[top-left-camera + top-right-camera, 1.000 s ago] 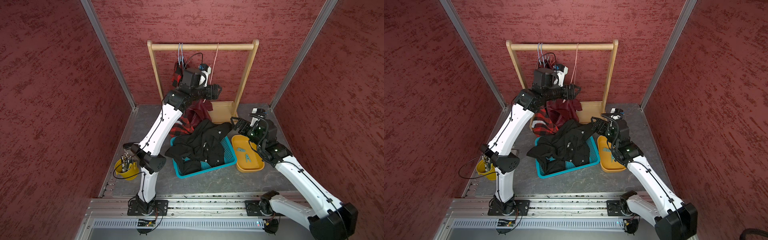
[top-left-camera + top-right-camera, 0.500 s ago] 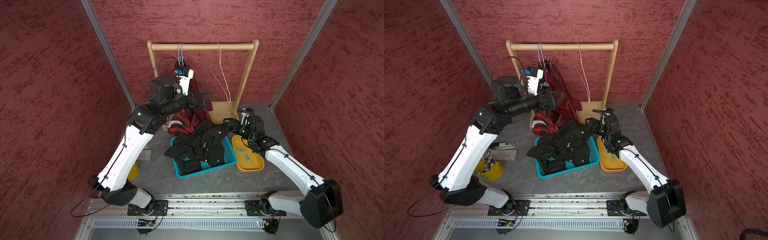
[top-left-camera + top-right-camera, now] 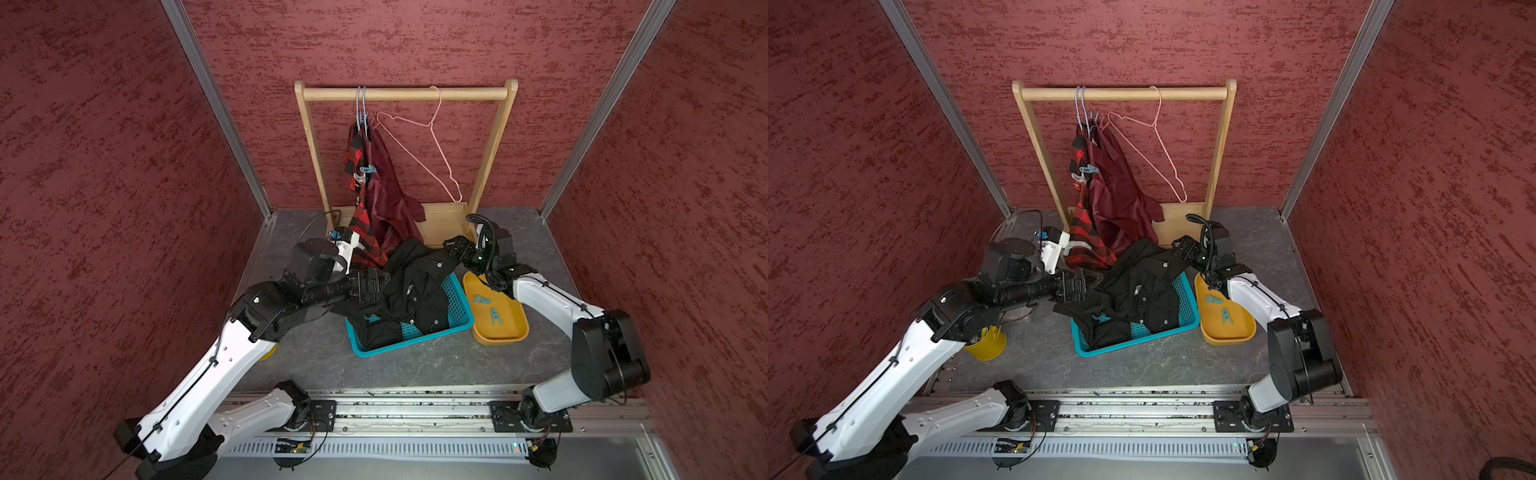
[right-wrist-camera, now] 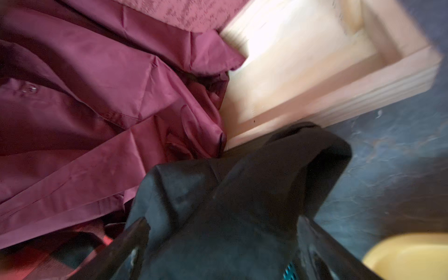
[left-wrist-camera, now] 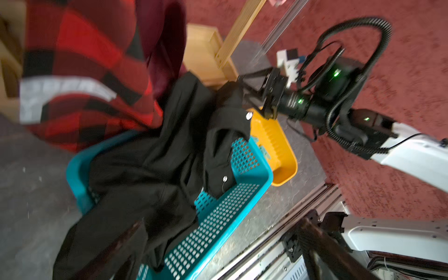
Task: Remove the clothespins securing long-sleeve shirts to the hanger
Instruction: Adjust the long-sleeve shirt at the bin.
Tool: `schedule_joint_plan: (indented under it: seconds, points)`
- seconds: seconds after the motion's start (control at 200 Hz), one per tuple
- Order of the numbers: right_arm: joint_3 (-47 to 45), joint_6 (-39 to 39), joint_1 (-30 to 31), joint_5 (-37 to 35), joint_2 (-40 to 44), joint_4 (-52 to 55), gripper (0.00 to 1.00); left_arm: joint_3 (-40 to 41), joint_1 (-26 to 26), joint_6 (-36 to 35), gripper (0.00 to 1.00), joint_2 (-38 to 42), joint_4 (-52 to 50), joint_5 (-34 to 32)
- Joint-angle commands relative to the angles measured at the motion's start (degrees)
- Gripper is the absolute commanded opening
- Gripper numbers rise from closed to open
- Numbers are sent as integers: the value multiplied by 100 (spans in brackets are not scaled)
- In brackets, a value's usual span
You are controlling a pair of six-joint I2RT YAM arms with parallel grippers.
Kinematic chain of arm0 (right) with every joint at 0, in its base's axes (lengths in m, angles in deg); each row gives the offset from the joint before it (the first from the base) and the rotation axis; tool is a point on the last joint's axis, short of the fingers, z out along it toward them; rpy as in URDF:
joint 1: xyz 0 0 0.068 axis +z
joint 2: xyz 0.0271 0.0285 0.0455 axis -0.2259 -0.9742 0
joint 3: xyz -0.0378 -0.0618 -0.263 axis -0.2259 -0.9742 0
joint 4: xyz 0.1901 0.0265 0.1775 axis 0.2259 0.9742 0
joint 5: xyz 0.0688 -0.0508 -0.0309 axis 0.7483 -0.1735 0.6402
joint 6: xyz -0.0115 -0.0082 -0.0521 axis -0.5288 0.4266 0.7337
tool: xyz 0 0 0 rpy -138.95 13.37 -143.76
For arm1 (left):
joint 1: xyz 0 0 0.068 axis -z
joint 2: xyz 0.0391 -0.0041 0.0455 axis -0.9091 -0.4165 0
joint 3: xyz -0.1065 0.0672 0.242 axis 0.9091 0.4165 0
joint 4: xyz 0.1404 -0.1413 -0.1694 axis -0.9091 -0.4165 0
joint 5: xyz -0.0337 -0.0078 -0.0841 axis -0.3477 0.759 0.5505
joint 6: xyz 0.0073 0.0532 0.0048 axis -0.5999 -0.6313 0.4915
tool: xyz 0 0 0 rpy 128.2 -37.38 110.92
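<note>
Two clothespins (image 3: 366, 170) sit clipped high on the hanging plaid shirt (image 3: 360, 220) and maroon shirt (image 3: 388, 199). They are judged light, stiff and springy; pinch the tail ends. Left claw (image 3: 378, 284) and right claw (image 3: 451, 246) are both released at the black shirt (image 3: 415, 286).

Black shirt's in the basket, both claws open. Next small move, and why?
Probably close the right claw on the black shirt; the teal clothespin is clipped where the plaid shirt and maroon shirt hang. That claw sits open beside the black shirt, which already lies in the basket, and a white clothespin is clipped there too.
</note>
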Motion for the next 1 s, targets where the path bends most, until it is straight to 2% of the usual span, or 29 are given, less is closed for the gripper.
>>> schedule_joint_plan:
  seconds: [0.0, 0.075, 0.16, 0.225, 0.361, 0.466, 0.631, 0.786, 0.992]
  points:
    - [127, -409, -23, 300, -239, -526, 95, 201, 29, 476, 100, 165, -389, -108]
    - [146, -487, -23, 354, -316, -663, 94, 239, 31, 556, 100, 158, -370, -48]
    - [196, -529, -18, 451, -345, -787, 82, 252, 44, 567, 100, 150, -303, -71]
    - [226, -541, -10, 507, -316, -841, 65, 255, 40, 543, 100, 139, -286, -148]
    - [174, -623, 9, 660, -128, -946, 19, 208, 21, 418, 100, 87, -284, -241]
    - [160, -568, 167, 713, 182, -853, 0, 176, -48, 347, 99, -12, -417, -452]
    - [209, -538, 600, 657, 899, -391, 0, 210, -321, 329, 99, -80, -487, -582]
    - [355, -476, 1184, 469, 1475, 99, 0, 337, -795, 333, 100, -84, -494, -489]
    - [786, -524, 2099, 390, 1756, 423, 0, 374, -1175, 150, 99, -230, -566, -477]
